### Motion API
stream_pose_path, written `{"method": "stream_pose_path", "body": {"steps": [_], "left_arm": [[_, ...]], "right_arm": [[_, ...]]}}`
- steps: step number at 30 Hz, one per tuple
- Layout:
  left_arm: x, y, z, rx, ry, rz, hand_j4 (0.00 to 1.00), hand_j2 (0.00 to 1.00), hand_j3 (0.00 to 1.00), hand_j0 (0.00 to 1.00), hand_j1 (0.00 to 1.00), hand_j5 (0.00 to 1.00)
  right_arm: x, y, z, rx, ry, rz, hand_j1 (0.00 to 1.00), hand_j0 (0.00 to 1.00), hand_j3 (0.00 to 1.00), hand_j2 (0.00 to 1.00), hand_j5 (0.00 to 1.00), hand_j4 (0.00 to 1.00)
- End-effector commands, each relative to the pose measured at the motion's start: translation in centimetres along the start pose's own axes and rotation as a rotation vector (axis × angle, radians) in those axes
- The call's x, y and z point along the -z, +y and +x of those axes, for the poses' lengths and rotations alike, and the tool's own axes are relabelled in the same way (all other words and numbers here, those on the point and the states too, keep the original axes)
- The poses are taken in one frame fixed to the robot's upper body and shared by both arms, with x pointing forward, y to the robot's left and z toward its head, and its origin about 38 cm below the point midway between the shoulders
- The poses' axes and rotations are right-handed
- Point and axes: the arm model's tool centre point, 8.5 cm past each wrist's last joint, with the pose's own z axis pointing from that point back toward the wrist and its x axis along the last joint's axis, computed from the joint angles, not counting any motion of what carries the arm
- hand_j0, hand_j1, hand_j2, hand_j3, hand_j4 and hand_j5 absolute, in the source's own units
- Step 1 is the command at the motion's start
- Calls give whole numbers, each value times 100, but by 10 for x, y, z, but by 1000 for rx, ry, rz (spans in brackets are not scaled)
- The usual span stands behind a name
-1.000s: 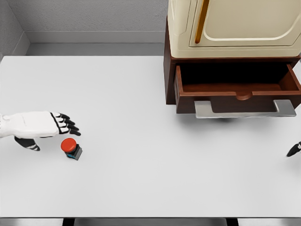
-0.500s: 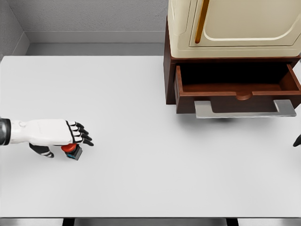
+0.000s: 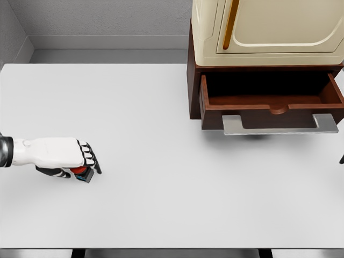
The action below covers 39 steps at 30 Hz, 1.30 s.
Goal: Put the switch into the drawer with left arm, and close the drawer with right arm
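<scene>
The switch [image 3: 82,172], a red button on a dark base, sits on the white table [image 3: 161,177] at the lower left, mostly covered by my left hand [image 3: 85,164]. The hand's fingers curl down over the button and the thumb [image 3: 54,172] presses in from the near side, so the hand is shut on it. The wooden drawer [image 3: 271,102] stands pulled open at the upper right, its inside bare, with a grey handle [image 3: 279,124] in front. Only a dark tip of my right hand [image 3: 342,159] shows at the right edge.
A cream-coloured cabinet [image 3: 269,27] with a brass handle sits on top of the brown drawer housing [image 3: 193,91]. Grey walls rise behind the table's far edge.
My left hand moved right and down over the switch, and its fingers curled from outstretched to closed around it. The right hand slid further out of the right edge.
</scene>
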Motion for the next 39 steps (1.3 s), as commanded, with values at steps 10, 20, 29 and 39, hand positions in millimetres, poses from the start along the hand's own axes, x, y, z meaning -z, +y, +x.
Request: {"method": "stream_pose_path", "body": {"steps": [10, 20, 29, 39], "left_arm": [[-1, 0, 1, -3, 0, -1, 49, 49, 49, 49, 49, 49], [3, 14, 7, 35, -22, 12, 37, 37, 37, 37, 37, 37], [28, 76, 15, 124, -94, 157, 36, 36, 36, 36, 36, 36], [32, 111, 11, 59, -153, 279, 35, 35, 35, 35, 35, 35]], "right_arm": [[-1, -1, 0, 6, 3, -3, 50, 50, 50, 50, 50, 50], [-2, -1, 0, 5, 3, -4, 50, 50, 50, 50, 50, 50], [-1, -1, 0, 6, 3, -3, 51, 51, 51, 51, 51, 51], [-2, 0, 0, 7, 3, -2, 51, 51, 51, 51, 51, 51]]}}
